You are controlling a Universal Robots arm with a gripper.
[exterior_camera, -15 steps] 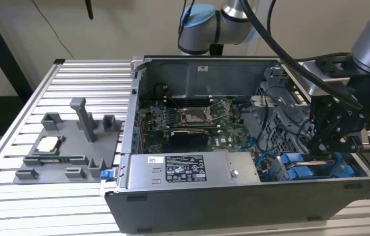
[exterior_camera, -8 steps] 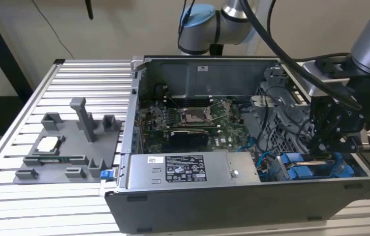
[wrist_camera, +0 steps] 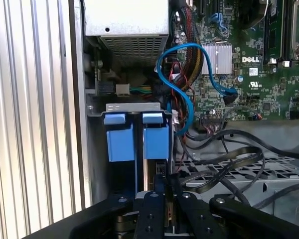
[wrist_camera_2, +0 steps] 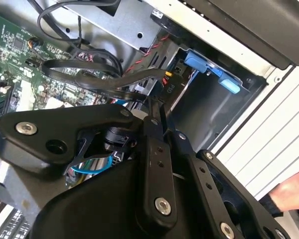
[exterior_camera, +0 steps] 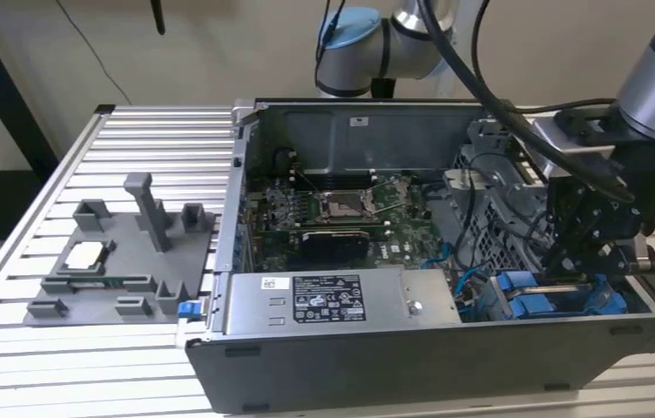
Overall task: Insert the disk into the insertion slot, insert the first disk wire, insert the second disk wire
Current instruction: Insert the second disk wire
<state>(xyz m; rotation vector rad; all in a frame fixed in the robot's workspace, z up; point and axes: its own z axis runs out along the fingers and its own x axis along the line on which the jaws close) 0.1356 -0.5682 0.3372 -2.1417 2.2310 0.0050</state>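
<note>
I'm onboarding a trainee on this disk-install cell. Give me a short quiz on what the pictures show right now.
1. Inside the computer case, the gripper reaches down at:
A. the CPU socket
B. the insertion slot
C. the power supply
2. True or false: the grey fixture stands on the slatted table, outside the case, at the exterior view's left.
3. Fill in: in the first wrist view, the cable looping in front of the motherboard is coloured ____.

Key: 1 B; 2 true; 3 blue.
</note>
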